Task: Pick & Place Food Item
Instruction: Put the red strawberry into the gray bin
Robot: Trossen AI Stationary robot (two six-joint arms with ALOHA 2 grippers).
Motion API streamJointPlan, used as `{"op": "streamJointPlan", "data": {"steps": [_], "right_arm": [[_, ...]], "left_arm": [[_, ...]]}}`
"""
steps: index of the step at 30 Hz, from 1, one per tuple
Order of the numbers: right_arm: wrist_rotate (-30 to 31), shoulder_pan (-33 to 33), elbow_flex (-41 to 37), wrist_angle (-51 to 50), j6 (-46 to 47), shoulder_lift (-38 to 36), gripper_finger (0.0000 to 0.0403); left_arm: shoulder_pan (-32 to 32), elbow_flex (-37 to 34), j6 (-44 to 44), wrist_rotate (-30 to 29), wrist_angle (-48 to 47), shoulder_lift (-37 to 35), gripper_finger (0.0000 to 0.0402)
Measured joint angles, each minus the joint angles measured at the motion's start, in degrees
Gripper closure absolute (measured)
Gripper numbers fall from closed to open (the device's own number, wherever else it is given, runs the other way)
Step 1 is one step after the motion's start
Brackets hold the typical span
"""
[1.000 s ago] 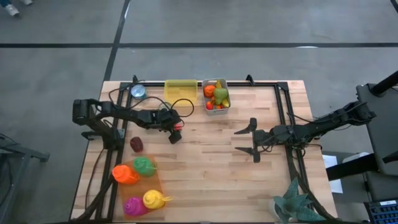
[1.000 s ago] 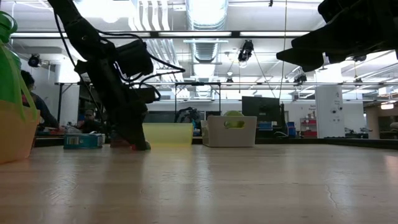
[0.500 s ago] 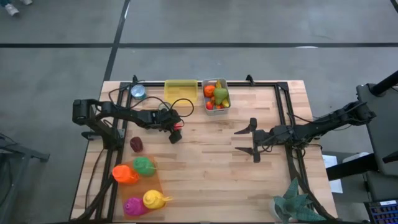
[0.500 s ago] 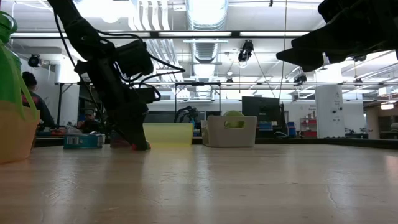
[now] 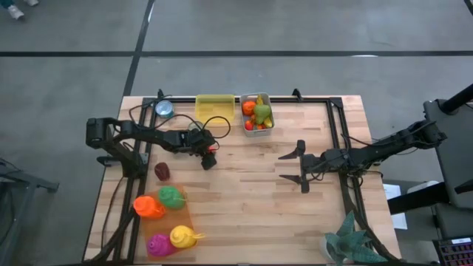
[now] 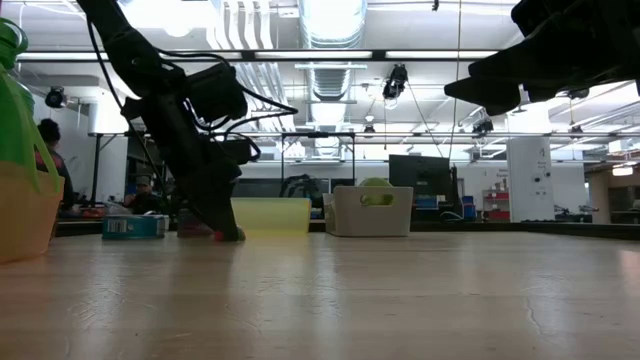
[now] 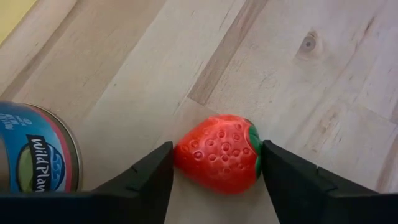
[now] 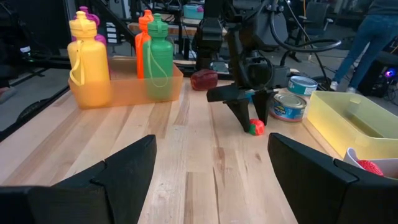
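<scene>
A red toy strawberry (image 7: 217, 162) with a green leaf cap lies on its side on the wooden table, left of centre (image 5: 211, 150). My left gripper (image 5: 209, 156) slants down onto it, one finger on each side, shut on it. The right wrist view shows the strawberry (image 8: 256, 128) under those fingers. My right gripper (image 5: 297, 166) hovers open above the table's right half, holding nothing. My left gripper pinches the strawberry between its two fingers. One finger (image 7: 152, 171) is at the rounded red end (image 7: 180, 158). The other finger is at the green leaf-cap end (image 7: 256, 152). The fingers slant down from the table's left side, and the strawberry rests on the tabletop.
A tuna can (image 7: 37, 152) stands close beside the left fingers. A yellow bin (image 5: 214, 106) and a pale bin of toy fruit (image 5: 256, 113) sit at the far edge. An orange tray of coloured bottles (image 5: 166, 218) is at near left, with a dark red item (image 5: 162, 171) just beyond it.
</scene>
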Motion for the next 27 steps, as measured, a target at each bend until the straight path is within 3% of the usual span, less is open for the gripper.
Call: {"op": "streamJointPlan", "data": {"steps": [27], "right_arm": [[0.02,-0.02,0.00,0.02,0.02,-0.02,0.0097]], "left_arm": [[0.00,2.07,-0.04,-0.39,1.19,-0.57,0.0182]]}}
